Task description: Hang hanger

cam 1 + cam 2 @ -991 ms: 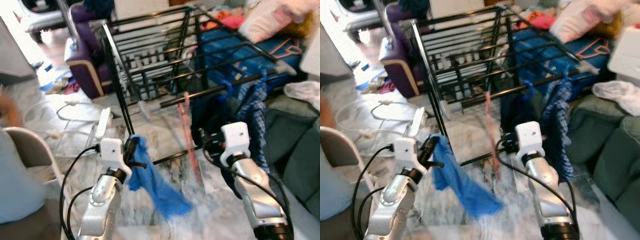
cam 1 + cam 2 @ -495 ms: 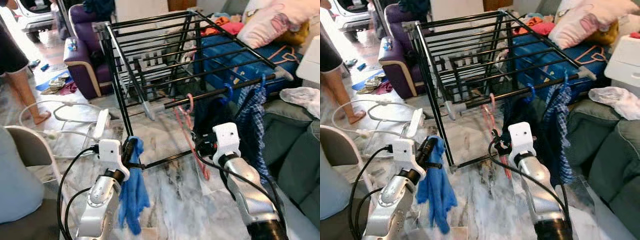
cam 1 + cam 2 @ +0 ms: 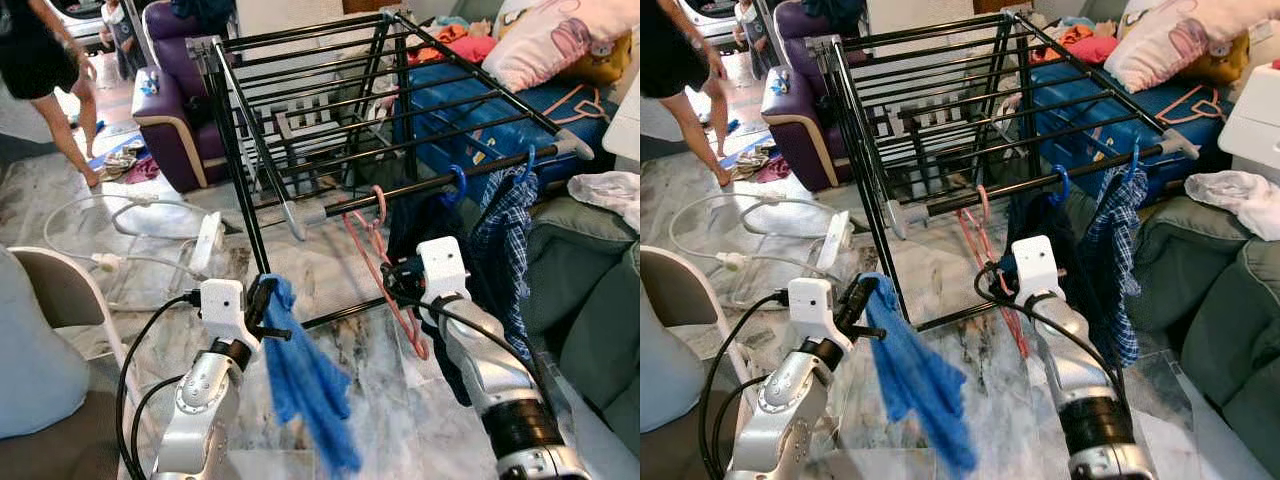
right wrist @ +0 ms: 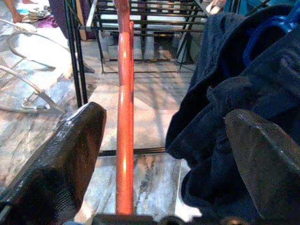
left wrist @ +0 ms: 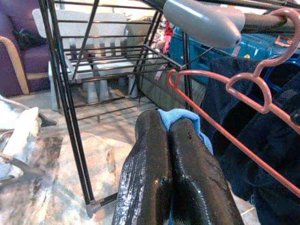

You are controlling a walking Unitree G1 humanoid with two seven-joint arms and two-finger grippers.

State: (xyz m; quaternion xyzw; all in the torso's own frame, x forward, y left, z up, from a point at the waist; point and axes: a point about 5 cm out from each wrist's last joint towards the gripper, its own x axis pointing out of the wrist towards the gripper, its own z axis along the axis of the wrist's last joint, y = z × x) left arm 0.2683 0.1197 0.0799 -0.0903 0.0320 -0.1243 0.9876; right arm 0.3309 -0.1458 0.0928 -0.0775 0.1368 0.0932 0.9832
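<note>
A pink hanger [image 3: 385, 255] hangs by its hook over the front black rod [image 3: 420, 185] of the drying rack [image 3: 855, 130]. My right gripper [image 3: 393, 283] is at the hanger's lower part. In the right wrist view that gripper [image 4: 164, 115] is open, its fingers [image 4: 70, 150] wide apart with the hanger's bar [image 4: 123, 117] between them, touching neither. My left gripper [image 3: 268, 303] is lower left, beside the rack's front leg. It is shut on a blue cloth [image 3: 305, 385] that trails down to the right. The left wrist view shows its fingers [image 5: 150, 159] pressed together on the cloth [image 5: 183, 117].
A dark garment [image 3: 420, 225] and a plaid shirt [image 3: 505, 235] hang on blue hangers right of the pink one. A grey sofa [image 3: 595, 310] is at the right. A purple armchair [image 3: 175, 115], a power strip with cables [image 3: 207, 242] and a person [image 3: 45, 60] are behind left, a white chair [image 3: 55, 290] near left.
The blue cloth has swung out to the right under my left gripper. The person has walked further back at the left. The pink hanger stays hooked on the rod.
</note>
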